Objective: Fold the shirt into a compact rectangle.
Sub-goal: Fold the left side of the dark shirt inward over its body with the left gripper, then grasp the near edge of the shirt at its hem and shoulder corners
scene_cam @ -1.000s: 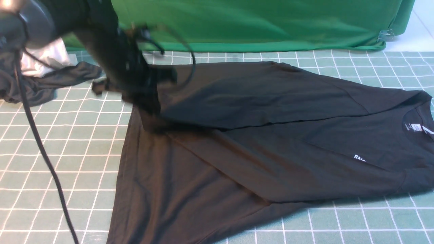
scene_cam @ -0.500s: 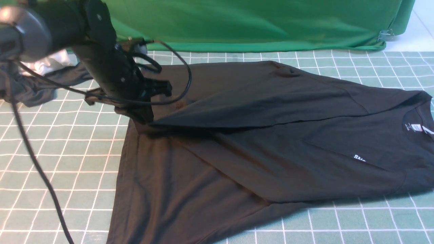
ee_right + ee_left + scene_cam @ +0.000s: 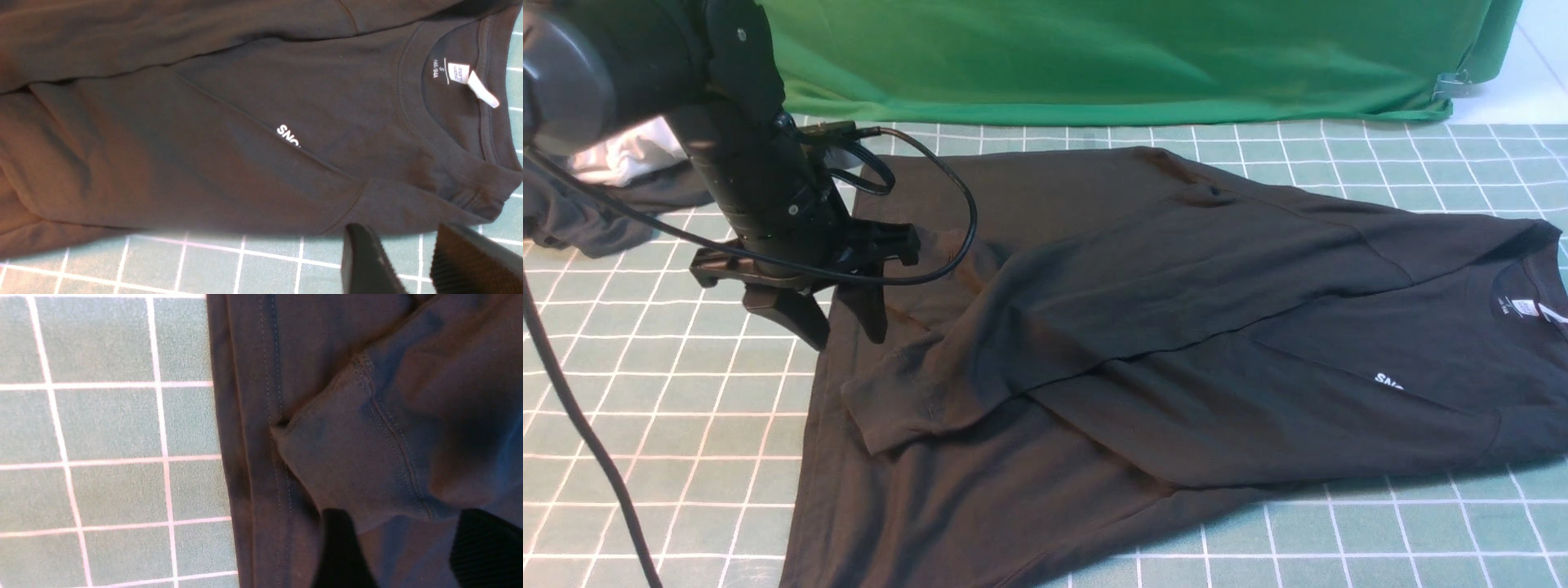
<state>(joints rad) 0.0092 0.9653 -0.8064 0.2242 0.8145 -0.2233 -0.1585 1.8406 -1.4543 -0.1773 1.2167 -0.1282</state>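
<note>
Work surface: a green mat (image 3: pixel 645 392) ruled in white squares, closed off at the far edge by a green cloth backdrop (image 3: pixel 1135 57) with a metal clip (image 3: pixel 1450 84) on it. To the outer side of the left fingers, well apart, lie a dark grey garment (image 3: pixel 580 229) and a white cloth (image 3: pixel 633 151).

The black long-sleeved shirt (image 3: pixel 1176 327) lies spread on the mat, chest up, with both sleeves (image 3: pixel 1143 278) folded across the body. In the right wrist view the neck label (image 3: pixel 470 77) and part of the white chest print (image 3: pixel 288 136) show.

Left gripper (image 3: pixel 845 335): fingers (image 3: pixel 339 555) spread wide and empty, raised above the shirt's hem edge. The sleeve cuff (image 3: pixel 351 457) lies flat on the shirt just beyond the fingertips, not touching them.

Right gripper (image 3: pixel 408 265): seen in its wrist view only. Its fingers (image 3: pixel 363 261) stand moderately apart with nothing between them, over bare mat just beside the shirt's shoulder – no contact with the cloth.
</note>
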